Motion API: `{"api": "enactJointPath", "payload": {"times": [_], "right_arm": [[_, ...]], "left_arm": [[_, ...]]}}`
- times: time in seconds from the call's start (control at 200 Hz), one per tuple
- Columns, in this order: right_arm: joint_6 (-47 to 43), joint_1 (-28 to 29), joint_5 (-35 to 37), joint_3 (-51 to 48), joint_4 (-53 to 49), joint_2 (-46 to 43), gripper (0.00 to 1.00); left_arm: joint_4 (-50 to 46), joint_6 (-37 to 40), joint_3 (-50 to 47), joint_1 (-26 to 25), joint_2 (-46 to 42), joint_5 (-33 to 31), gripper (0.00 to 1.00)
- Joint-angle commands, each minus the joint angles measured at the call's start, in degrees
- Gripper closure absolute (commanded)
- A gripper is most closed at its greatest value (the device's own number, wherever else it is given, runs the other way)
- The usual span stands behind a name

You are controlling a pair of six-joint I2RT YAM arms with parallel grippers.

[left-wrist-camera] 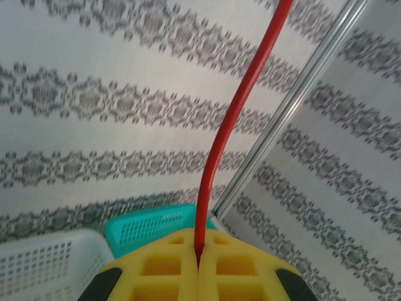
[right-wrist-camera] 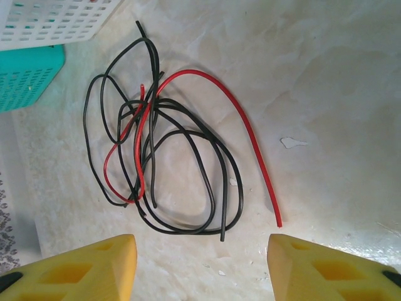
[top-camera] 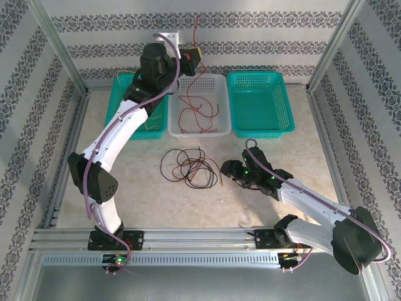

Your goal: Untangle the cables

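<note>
A tangle of thin black and red cables [top-camera: 188, 166] lies on the table in front of the white basket [top-camera: 216, 130]; in the right wrist view the tangle [right-wrist-camera: 169, 157] sits just ahead of the fingers. My right gripper [top-camera: 227, 170] rests low beside it, open [right-wrist-camera: 200, 269], with nothing between its yellow fingers [right-wrist-camera: 94, 269]. My left gripper [top-camera: 191, 58] is raised above the white basket, shut [left-wrist-camera: 198, 254] on a red cable [left-wrist-camera: 232, 113] that rises from between the jaws. More red cables [top-camera: 194, 113] lie in the white basket.
A teal basket [top-camera: 128, 116] at back left holds yellow cables [top-camera: 122, 78] and is partly hidden by the left arm. Another teal basket [top-camera: 233, 103] stands at back right. Metal frame posts [top-camera: 329, 44] and patterned walls enclose the table.
</note>
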Motion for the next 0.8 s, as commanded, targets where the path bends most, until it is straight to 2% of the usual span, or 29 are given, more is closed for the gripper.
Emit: {"api": "enactJointPath", "payload": {"times": [0.0,0.04,0.11,0.145,0.18,0.27,0.495,0.575,0.794], "right_arm": [[-2.0,-0.6,1.6,1.7,-2.7,-1.3,0.42],[-2.2,-0.6,1.7,2.0,-3.1,-1.5,0.42],[-2.6,-0.6,1.8,2.5,-3.8,-1.9,0.42],[-2.9,-0.6,1.7,2.8,-4.0,-2.1,0.42],[-3.1,-0.6,1.7,3.1,-4.4,-2.2,0.42],[-4.1,-0.5,2.1,3.9,-5.5,-2.3,0.42],[-6.8,-0.2,2.9,7.7,-8.1,0.0,0.42],[-8.1,0.6,3.8,9.9,-9.3,1.4,0.41],[-11.1,4.1,6.2,15.6,-11.4,7.4,0.4]], "left_arm": [[-6.6,0.1,2.6,1.1,4.1,-0.1,0.97],[-8.3,0.0,3.5,1.2,5.6,0.8,0.81],[-13.1,0.2,6.3,1.2,8.5,2.5,0.42],[-15.6,0.4,7.7,1.2,9.7,3.7,0.32],[-17.6,0.6,8.8,1.2,10.6,4.4,0.28],[-19.5,0.0,8.6,1.2,10.6,5.1,0.22],[-19.3,-0.3,-0.1,1.2,1.6,4.5,0.2],[-18.2,-1.1,-6.6,1.2,-4.0,4.9,0.21],[-11.2,-4.4,-33.0,1.2,-24.7,5.9,0.22]]}}
